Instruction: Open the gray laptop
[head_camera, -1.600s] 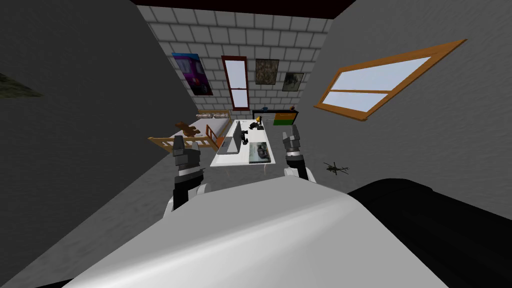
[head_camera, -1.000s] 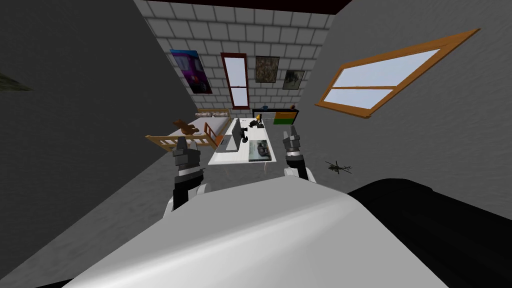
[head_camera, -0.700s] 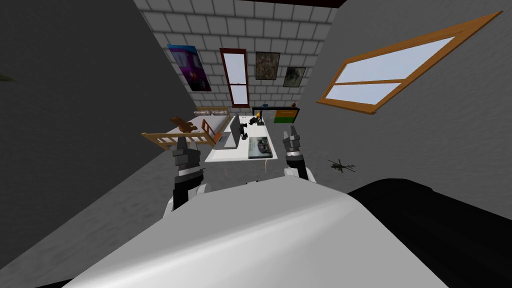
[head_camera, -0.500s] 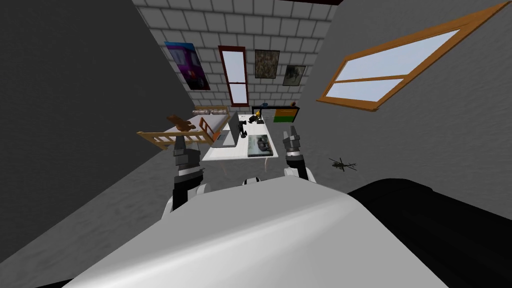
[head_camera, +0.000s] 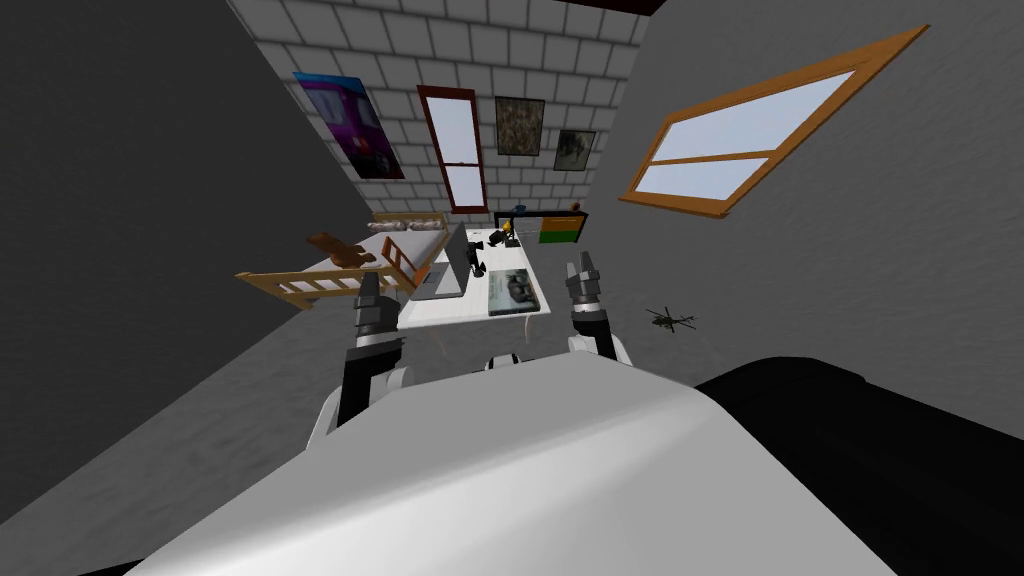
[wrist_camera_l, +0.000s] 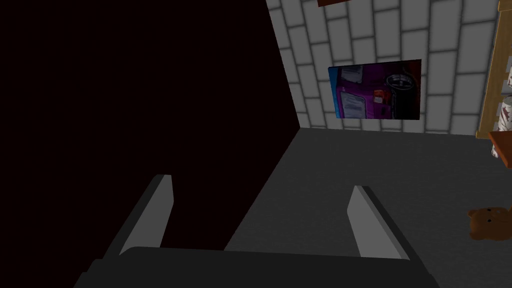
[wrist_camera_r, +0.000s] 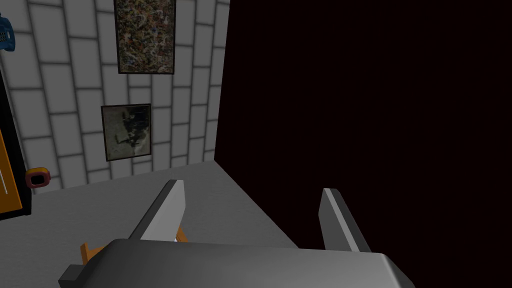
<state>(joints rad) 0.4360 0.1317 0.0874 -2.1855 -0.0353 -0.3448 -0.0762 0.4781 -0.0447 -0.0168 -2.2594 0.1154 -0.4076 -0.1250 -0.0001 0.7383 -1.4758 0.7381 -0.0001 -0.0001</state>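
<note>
A grey laptop (head_camera: 443, 275) sits at the near left of a white table (head_camera: 455, 310) ahead of me, its lid standing up from the base. Both arms are raised in front of my chest, short of the table. My left gripper (head_camera: 368, 285) hangs before the table's near left corner, and in its wrist view the left gripper (wrist_camera_l: 260, 205) is open and empty. My right gripper (head_camera: 581, 270) is off the table's right edge, and the right gripper (wrist_camera_r: 252, 207) is likewise open and empty.
A wooden bed (head_camera: 320, 280) with a brown teddy bear (head_camera: 330, 245) stands left of the table. A dark mat (head_camera: 513, 290) and black objects (head_camera: 475, 255) lie on the table. A toy helicopter (head_camera: 668, 320) is on the floor at right. A low shelf (head_camera: 545, 228) stands at the brick wall.
I have rolled closer to the table and turned a little, so the table and bed have drifted left and grown. Both grippers stay open.
</note>
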